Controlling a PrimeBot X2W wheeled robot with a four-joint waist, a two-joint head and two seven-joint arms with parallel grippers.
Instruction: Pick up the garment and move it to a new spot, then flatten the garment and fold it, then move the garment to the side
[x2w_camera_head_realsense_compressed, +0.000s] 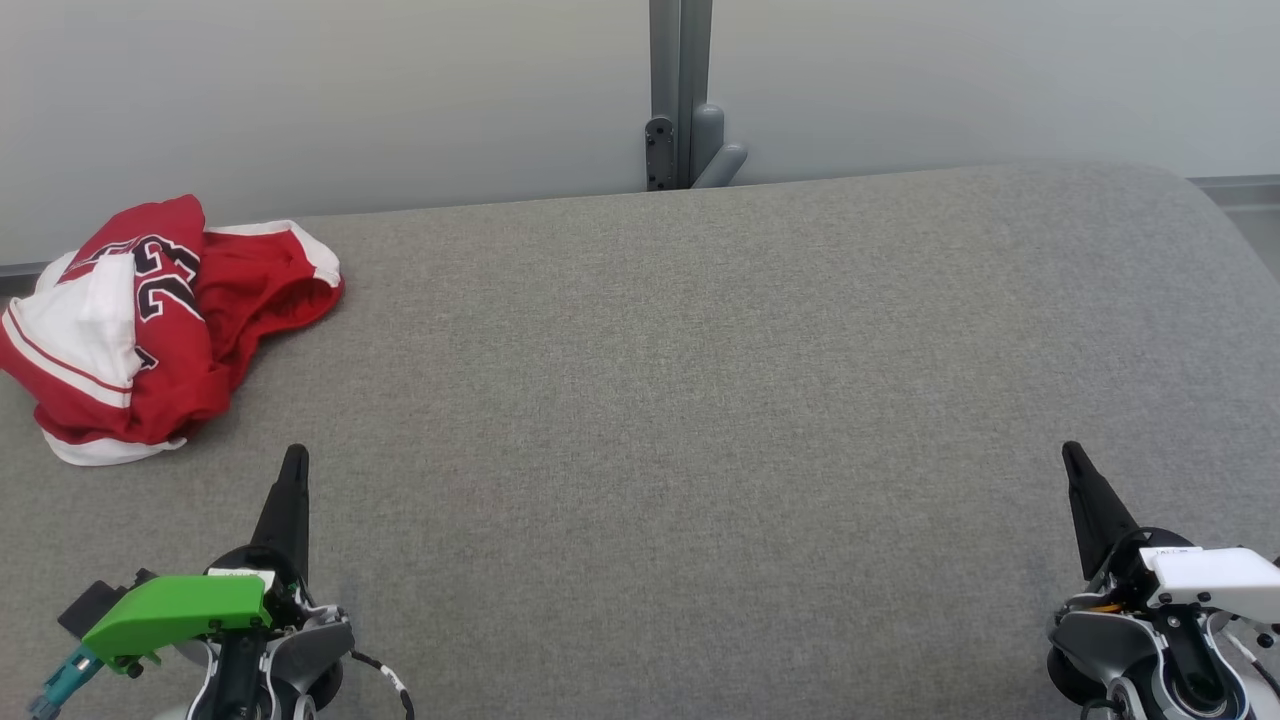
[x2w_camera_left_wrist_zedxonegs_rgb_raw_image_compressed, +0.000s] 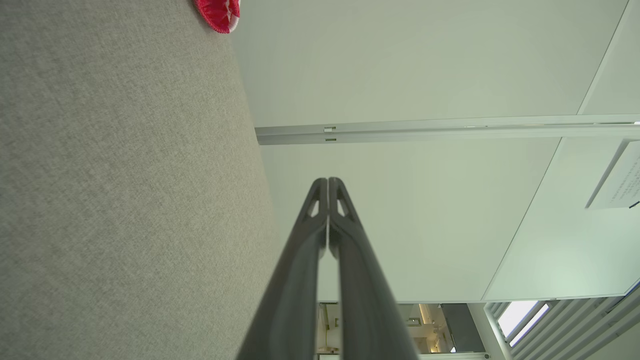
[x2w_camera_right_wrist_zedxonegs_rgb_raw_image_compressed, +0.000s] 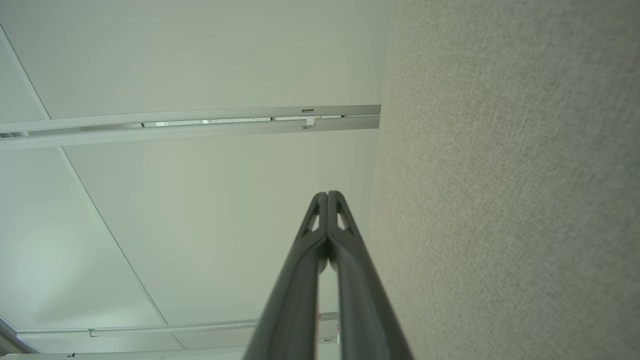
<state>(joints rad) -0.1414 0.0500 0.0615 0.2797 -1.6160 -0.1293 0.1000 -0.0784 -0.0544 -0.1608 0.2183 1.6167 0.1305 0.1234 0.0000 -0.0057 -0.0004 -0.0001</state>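
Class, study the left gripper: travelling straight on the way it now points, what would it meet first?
Probably the pale wall behind the table. The left gripper, jaws shut, aims past the table's edge, and the red garment lies off to one side. Depth is unclear.

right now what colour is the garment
The garment is red with white panels and trim; best seen in the head view.

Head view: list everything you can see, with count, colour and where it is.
garment: one, red and white with dark numerals, crumpled at the table's far left
table: one, grey fabric top, across the view
post: one, grey, behind the table's far edge, centre
wall: pale, behind the table
left gripper: one, dark fingers, shut, lower left
right gripper: one, dark fingers, shut, lower right
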